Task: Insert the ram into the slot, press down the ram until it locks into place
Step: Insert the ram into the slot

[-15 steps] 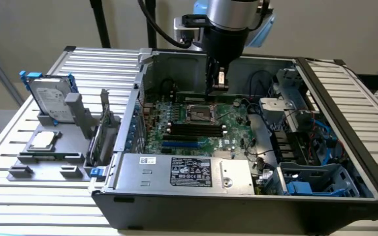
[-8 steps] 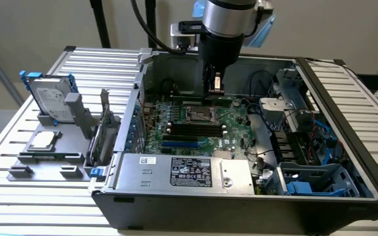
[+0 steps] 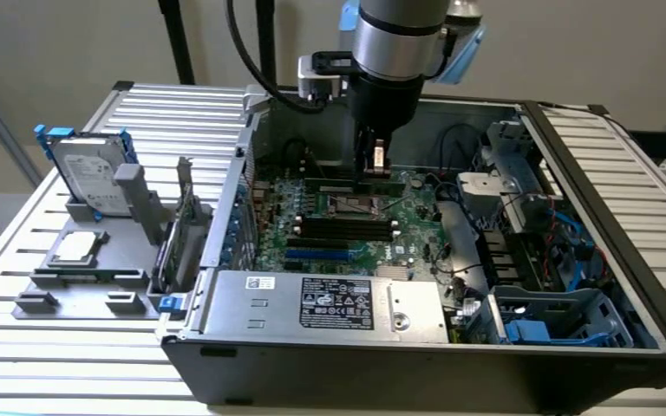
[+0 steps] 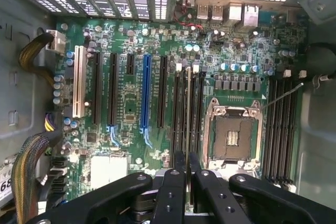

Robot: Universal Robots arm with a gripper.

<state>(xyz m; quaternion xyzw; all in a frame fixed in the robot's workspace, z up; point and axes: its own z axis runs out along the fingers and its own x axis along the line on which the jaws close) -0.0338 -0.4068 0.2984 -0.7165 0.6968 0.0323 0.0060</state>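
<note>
- Currently the black two-fingered gripper (image 4: 187, 182) (image 3: 370, 166) on the silver robot arm (image 3: 397, 43) is clamped on the ram (image 4: 188, 119), a long, thin, dark-green circuit stick seen edge-on in the wrist view, with one finger pressed against each flat face.
- Reaching out from between the fingertips (image 4: 178, 167), the ram runs lengthways along a bank of long, narrow, black plastic memory sockets. It lies over the middle of that bank, parallel to the slot (image 4: 181, 103) just beside it.
- Whether the stick's lower edge touches a socket cannot be told.
- That bank sits just beside the square, silver-framed processor socket (image 4: 231, 132) (image 3: 350, 205) on the large green motherboard (image 4: 131, 35).
- A second bank of matching black sockets (image 4: 278, 124) (image 3: 339, 227) lies on the processor socket's other side, apart from the gripper.
- A long blue expansion socket (image 4: 145, 93) and a white one (image 4: 80, 80) stand parallel further along the board.
- In the exterior view the arm comes straight down into the open dark-grey computer case (image 3: 426, 368), its gripper low over the board near the case's far wall.
- A grey metal power supply box (image 3: 322, 299) fills the case's near side.
- On the slatted metal table (image 3: 32, 329), to the exterior view's left, a silver hard drive (image 3: 88, 178) stands upright in a grey holder.
</note>
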